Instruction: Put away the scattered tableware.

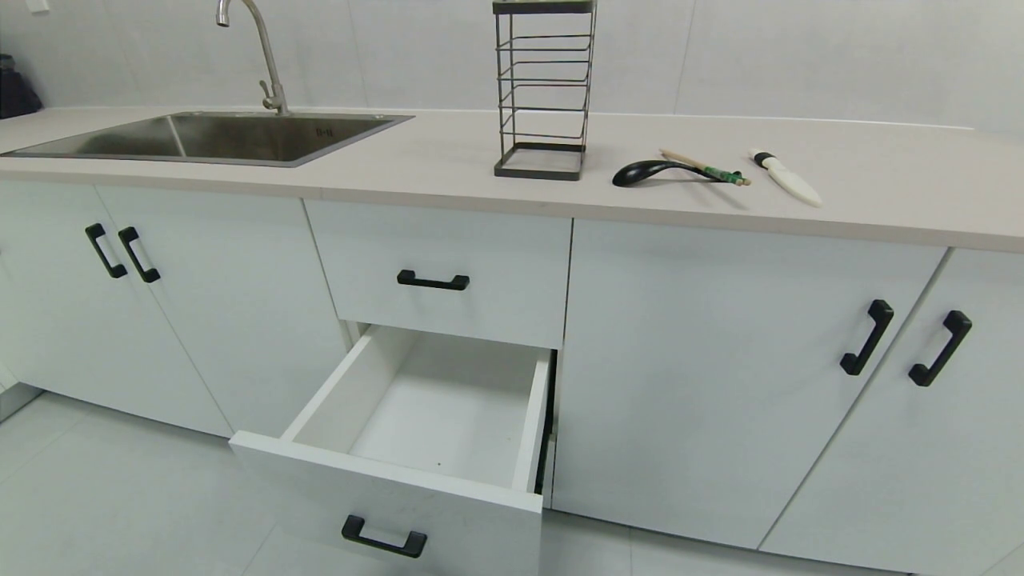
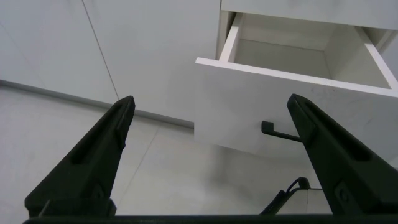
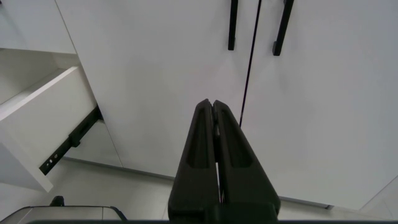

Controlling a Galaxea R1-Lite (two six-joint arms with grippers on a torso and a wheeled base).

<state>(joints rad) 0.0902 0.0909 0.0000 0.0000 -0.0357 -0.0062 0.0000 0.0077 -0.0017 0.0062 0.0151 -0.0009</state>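
On the countertop [image 1: 448, 172] at the right lie a black spoon [image 1: 652, 171], a pair of chopsticks [image 1: 706, 168] resting across its handle, and a white knife with a black collar [image 1: 786, 178]. Below the counter the lower white drawer [image 1: 424, 416] stands pulled out, its inside bare. My left gripper [image 2: 211, 112] is open, low in front of that drawer [image 2: 298, 81] and its black handle [image 2: 277, 132]. My right gripper [image 3: 213, 112] is shut with nothing in it, facing the white cabinet doors [image 3: 186, 68] to the drawer's right.
A tall wire rack [image 1: 544, 88] stands on the counter left of the utensils. A steel sink [image 1: 216, 136] with a faucet [image 1: 260, 52] is at the far left. A closed drawer [image 1: 436, 272] sits above the pulled-out one. Black-handled cabinet doors [image 1: 904, 344] flank both sides.
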